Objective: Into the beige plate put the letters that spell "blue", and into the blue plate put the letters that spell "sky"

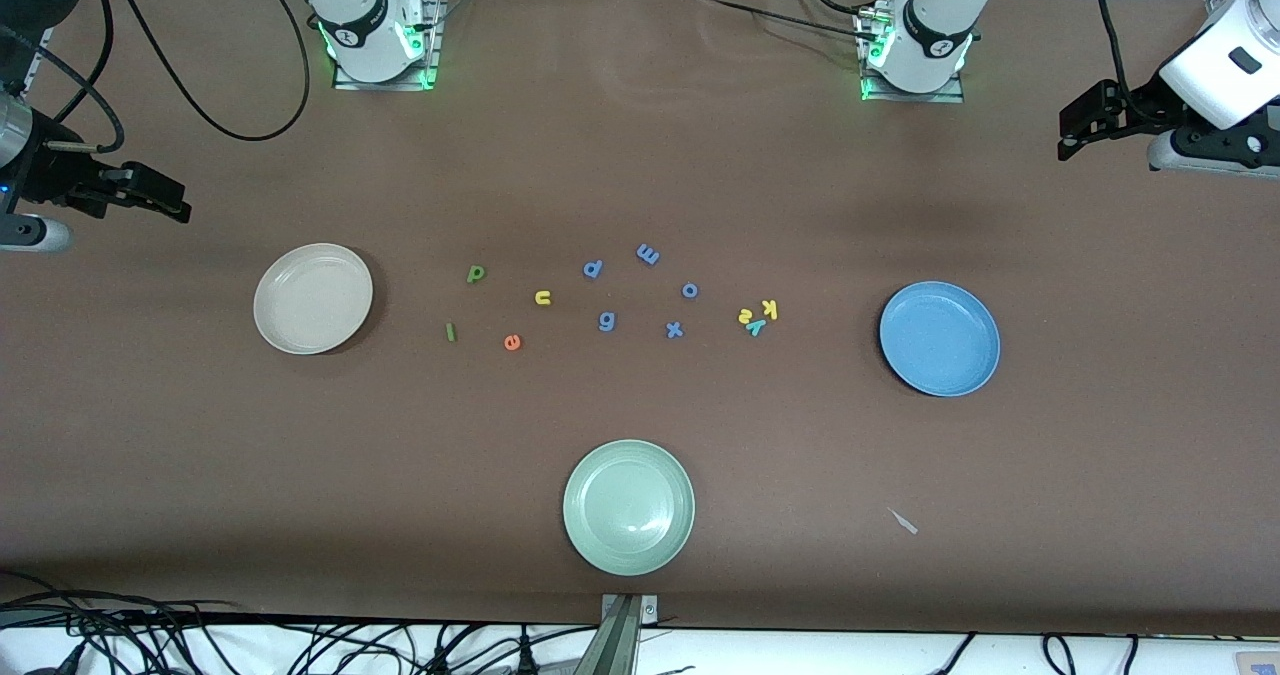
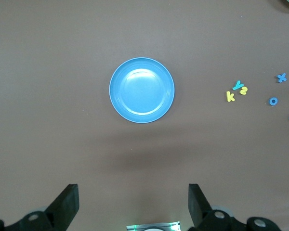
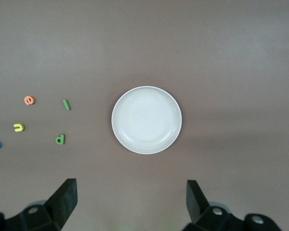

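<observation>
Blue plate (image 2: 142, 90) under open left claw (image 2: 134, 204)

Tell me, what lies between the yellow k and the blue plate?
Nothing: between the yellow k and the blue plate there is only bare brown table. The front view and the left wrist view both show this.

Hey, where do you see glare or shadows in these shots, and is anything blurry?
Front view: soft glare on the pale green plate, green glow at both arm bases, all sharp. Left wrist view: white sheen inside the blue plate, a broad faint shadow band below it. Right wrist view: the beige plate evenly lit, with a dim shadow band beside it.
</observation>
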`<state>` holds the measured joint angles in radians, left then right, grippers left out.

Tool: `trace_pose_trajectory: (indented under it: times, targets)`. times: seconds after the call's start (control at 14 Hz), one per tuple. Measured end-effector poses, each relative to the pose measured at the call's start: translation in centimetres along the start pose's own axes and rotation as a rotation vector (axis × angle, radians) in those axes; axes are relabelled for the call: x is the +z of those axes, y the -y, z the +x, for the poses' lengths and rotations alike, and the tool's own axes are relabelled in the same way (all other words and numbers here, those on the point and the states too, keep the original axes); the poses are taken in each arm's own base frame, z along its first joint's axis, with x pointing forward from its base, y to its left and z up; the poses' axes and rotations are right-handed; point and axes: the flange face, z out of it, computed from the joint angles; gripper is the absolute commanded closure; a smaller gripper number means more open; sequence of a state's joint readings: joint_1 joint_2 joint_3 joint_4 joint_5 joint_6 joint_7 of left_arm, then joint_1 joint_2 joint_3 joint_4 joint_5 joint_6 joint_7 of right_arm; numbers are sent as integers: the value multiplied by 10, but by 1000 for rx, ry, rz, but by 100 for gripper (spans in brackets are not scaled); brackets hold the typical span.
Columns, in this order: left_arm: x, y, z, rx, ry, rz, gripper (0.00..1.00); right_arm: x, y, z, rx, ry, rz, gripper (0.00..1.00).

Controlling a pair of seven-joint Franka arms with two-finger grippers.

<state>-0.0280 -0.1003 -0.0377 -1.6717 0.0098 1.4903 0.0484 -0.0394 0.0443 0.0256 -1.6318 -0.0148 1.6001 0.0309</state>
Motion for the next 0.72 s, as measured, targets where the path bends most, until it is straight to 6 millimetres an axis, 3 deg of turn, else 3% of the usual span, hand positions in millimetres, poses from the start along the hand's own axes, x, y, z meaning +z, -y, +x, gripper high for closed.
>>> trace_pose_trajectory:
  times: [0.5, 0.72]
  targets:
    - [0, 0, 0, 0, 0, 0, 0, 23, 8, 10, -28, 41, 10, 0]
    - [-3, -4, 1, 8, -6, -3, 0, 55, 52, 24, -101, 84, 14, 0]
